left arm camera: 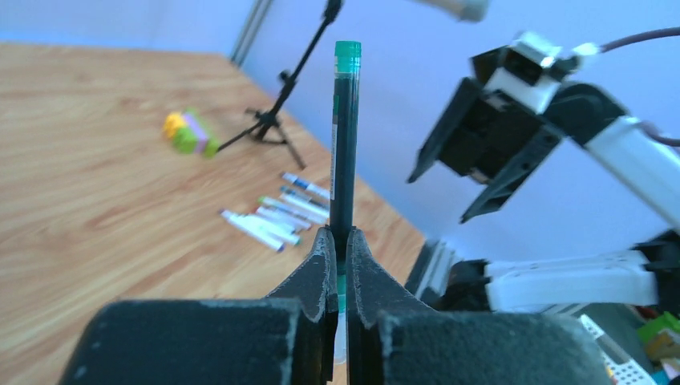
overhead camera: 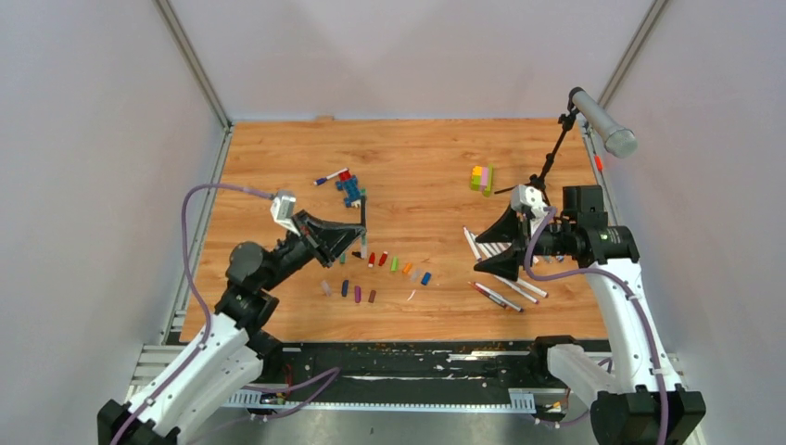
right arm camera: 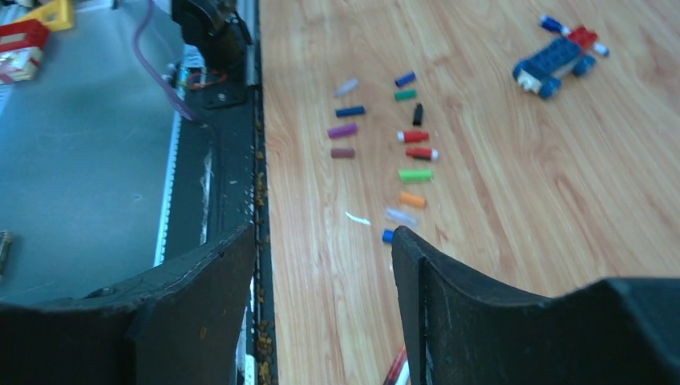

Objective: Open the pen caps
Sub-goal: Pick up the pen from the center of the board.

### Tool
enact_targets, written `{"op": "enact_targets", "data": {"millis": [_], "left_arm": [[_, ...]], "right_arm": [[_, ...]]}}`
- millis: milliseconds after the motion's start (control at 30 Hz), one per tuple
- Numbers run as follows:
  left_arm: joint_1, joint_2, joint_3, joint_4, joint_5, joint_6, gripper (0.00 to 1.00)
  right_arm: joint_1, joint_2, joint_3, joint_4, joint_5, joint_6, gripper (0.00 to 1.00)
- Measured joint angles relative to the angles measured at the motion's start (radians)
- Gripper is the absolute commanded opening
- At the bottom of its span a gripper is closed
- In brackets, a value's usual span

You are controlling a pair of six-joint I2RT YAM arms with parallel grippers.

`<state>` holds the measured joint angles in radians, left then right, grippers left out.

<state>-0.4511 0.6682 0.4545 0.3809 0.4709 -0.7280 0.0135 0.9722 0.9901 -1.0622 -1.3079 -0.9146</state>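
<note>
My left gripper (overhead camera: pixel 358 243) (left arm camera: pixel 337 237) is shut on a dark-barrelled pen (left arm camera: pixel 345 144) that stands up from the fingers, with a green cap (left arm camera: pixel 347 52) on its far end. The pen also shows in the top view (overhead camera: pixel 362 218). Several loose pen caps (overhead camera: pixel 389 264) in mixed colours lie in rows on the wood between the arms, and they also show in the right wrist view (right arm camera: pixel 413 152). My right gripper (overhead camera: pixel 475 243) (right arm camera: pixel 325 237) is open and empty, above the table beside several white pens (overhead camera: pixel 508 287) (left arm camera: pixel 273 212).
A blue-and-red brick figure (overhead camera: pixel 349 188) (right arm camera: pixel 553 60) with one pen (overhead camera: pixel 326 178) beside it lies at the back left. A yellow-green-pink block stack (overhead camera: pixel 481 178) (left arm camera: pixel 186 132) and a black microphone stand (overhead camera: pixel 554 153) (left arm camera: pixel 281 96) stand at the back right. A black rail (overhead camera: pixel 399 357) runs along the near edge.
</note>
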Motion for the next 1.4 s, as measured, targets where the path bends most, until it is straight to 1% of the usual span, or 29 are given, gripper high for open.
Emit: {"op": "enact_targets", "data": {"millis": [100,200,333,433,567,833,1133,1400], "left_arm": [[-0.121,-0.094,-0.052,0.085,-0.122,-0.033,0.00],[-0.229,-0.095,-0.088,0.146,-0.229,-0.049,0.00],[-0.351,-0.013,-0.099,0.202,-0.332,-0.050,0.00],[-0.422,0.068,-0.099,0.255,-0.385,-0.045,0.00],[-0.503,0.188,-0.089,0.314,-0.450,-0.025,0.00],[-0.607,0.370,-0.020,0.420,-0.515,0.006,0.00],[-0.660,0.462,0.020,0.496,-0.546,0.013,0.00],[-0.684,0.506,0.031,0.539,-0.564,0.013,0.00]], "right_arm": [[0.059,-0.007,0.032,0.093,-0.029,0.138,0.64],[0.089,-0.018,0.034,0.219,-0.048,0.314,0.64],[0.104,-0.012,0.034,0.377,-0.078,0.542,0.64],[0.119,-0.005,0.014,0.517,-0.092,0.708,0.64],[0.146,0.000,-0.044,0.656,-0.092,0.875,0.64],[0.200,0.033,-0.136,0.862,-0.043,1.117,0.60],[0.247,0.079,-0.172,1.006,0.040,1.284,0.55],[0.277,0.117,-0.186,1.130,0.071,1.404,0.45]]}}
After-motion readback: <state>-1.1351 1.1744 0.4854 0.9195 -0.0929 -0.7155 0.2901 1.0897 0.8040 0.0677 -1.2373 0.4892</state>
